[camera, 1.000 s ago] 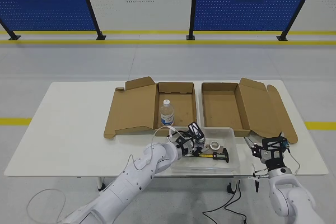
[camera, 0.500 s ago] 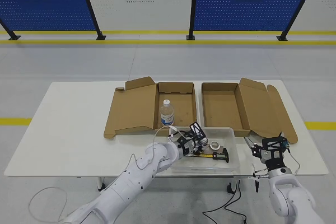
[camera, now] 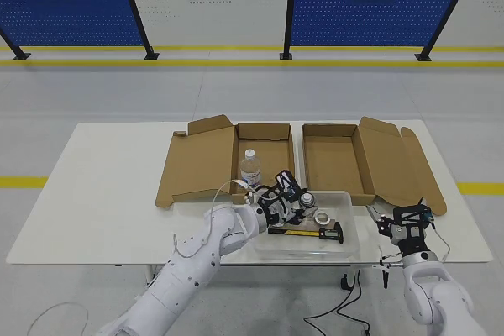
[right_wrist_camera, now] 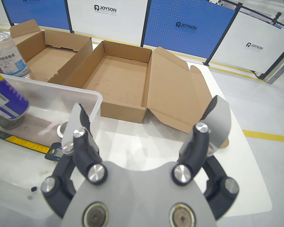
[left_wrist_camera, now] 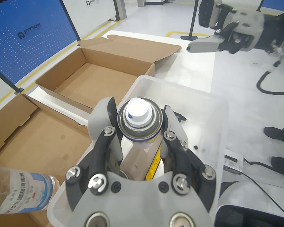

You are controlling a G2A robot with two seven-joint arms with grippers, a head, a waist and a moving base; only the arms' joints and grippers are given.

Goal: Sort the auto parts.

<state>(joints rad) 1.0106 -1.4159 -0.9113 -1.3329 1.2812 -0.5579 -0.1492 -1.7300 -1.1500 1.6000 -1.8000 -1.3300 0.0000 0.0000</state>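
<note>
My left gripper (left_wrist_camera: 138, 115) is shut on a spray can (left_wrist_camera: 139, 128) with a white cap and a blue label, held above the far part of the clear plastic bin (left_wrist_camera: 203, 100). From above, the spray can (camera: 307, 200) and left gripper (camera: 287, 191) hang over the bin's (camera: 346, 210) far wall. A yellow-and-black caliper (camera: 307, 233) and a small tape roll (camera: 322, 218) lie in the bin. My right gripper (right_wrist_camera: 148, 109) stands open with nothing in it over the table, right of the bin; in the top view the right gripper (camera: 401, 223) sits near the front edge.
Two open cardboard boxes lie behind the bin, the left box (camera: 265, 160) and the right box (camera: 329, 164), both with flaps spread. A clear water bottle (camera: 250, 168) stands at the left box's front edge, close to my left arm. The white table (camera: 109, 193) is bare at left.
My left gripper has risen with the spray can and shifted toward the bin's far wall and the boxes. The right arm has not moved.
</note>
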